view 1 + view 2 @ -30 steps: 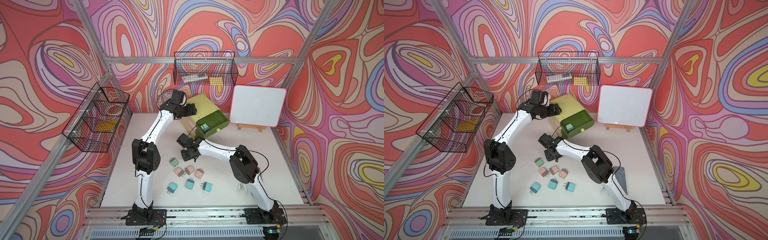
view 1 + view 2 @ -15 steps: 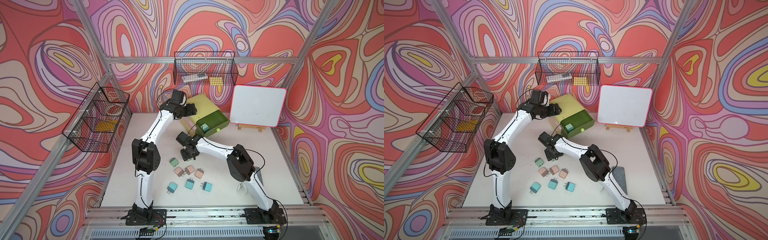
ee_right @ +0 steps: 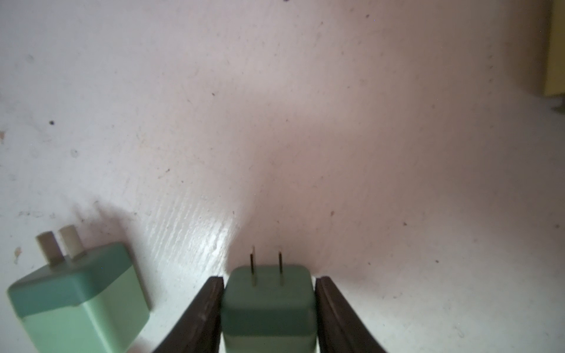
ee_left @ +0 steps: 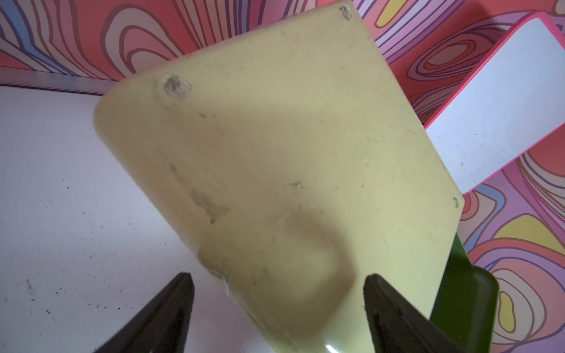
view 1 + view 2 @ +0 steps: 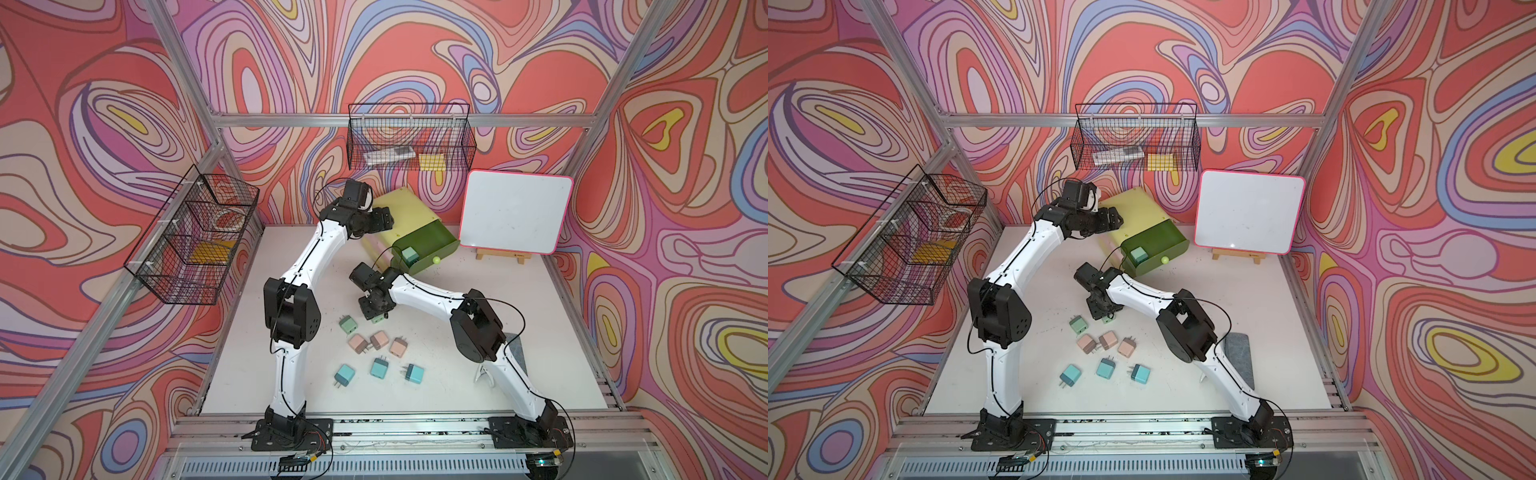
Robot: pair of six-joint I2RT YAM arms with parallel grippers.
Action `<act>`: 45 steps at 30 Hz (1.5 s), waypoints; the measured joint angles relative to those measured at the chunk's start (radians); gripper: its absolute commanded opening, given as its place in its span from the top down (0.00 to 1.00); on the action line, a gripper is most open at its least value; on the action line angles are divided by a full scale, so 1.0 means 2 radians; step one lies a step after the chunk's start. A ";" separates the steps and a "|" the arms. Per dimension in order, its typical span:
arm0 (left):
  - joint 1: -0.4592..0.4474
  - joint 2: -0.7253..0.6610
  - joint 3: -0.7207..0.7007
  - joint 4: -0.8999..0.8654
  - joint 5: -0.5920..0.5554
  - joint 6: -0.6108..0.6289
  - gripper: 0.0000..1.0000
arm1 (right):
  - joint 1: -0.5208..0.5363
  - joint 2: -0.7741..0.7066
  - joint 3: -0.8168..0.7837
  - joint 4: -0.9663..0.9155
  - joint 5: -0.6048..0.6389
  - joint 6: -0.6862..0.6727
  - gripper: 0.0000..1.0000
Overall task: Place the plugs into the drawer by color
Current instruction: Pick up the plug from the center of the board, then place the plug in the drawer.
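Green plug (image 3: 268, 305) clamped between narrowed right jaws.

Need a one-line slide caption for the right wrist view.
Right tool clamps a sage green rounded-cube plug, prongs pointing outward, beside a second sage green plug on the white table.

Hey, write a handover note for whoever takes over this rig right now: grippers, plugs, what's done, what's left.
Left gripper: jaws apart over the chest, not clamping it.
Right gripper: shut on the held green plug, down at the table.
Done: stored green plug sits in the open drawer.
Left: the held one, loose green plug, three pink plugs, three teal plugs, loose ones all on the table.
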 measured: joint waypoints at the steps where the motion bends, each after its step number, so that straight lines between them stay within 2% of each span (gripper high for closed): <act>1: 0.000 0.000 0.000 0.000 0.000 0.000 0.14 | 0.000 0.000 -0.001 0.001 0.000 0.000 0.57; 8: 0.000 0.000 0.000 0.000 0.000 0.000 0.14 | 0.000 -0.010 -0.019 0.016 0.002 0.002 0.63; 12: 0.000 0.000 0.000 0.000 0.000 0.000 0.14 | 0.000 -0.037 -0.056 0.023 -0.006 0.002 0.66; 19: 0.000 0.000 0.000 0.000 0.001 0.000 0.14 | 0.000 -0.171 -0.131 0.039 -0.019 -0.018 0.70; 23: 0.000 0.000 0.000 0.000 0.001 0.000 0.14 | -0.001 -0.247 -0.119 0.035 -0.012 -0.051 0.70; 26: 0.000 0.000 0.000 0.000 0.002 0.000 0.14 | -0.014 -0.272 -0.097 0.030 -0.007 -0.086 0.70; 31: 0.000 0.000 0.000 0.000 0.002 0.000 0.14 | -0.088 -0.266 -0.046 0.014 -0.006 -0.158 0.71; 37: 0.000 0.000 0.000 0.000 0.002 0.000 0.14 | -0.183 -0.195 0.061 -0.001 -0.011 -0.220 0.72; 41: 0.000 0.000 0.002 0.000 0.002 0.000 0.14 | -0.208 -0.143 0.110 -0.015 -0.025 -0.242 0.72; 45: 0.000 0.000 0.005 0.000 0.002 0.000 0.13 | -0.212 -0.120 0.118 -0.030 -0.036 -0.253 0.72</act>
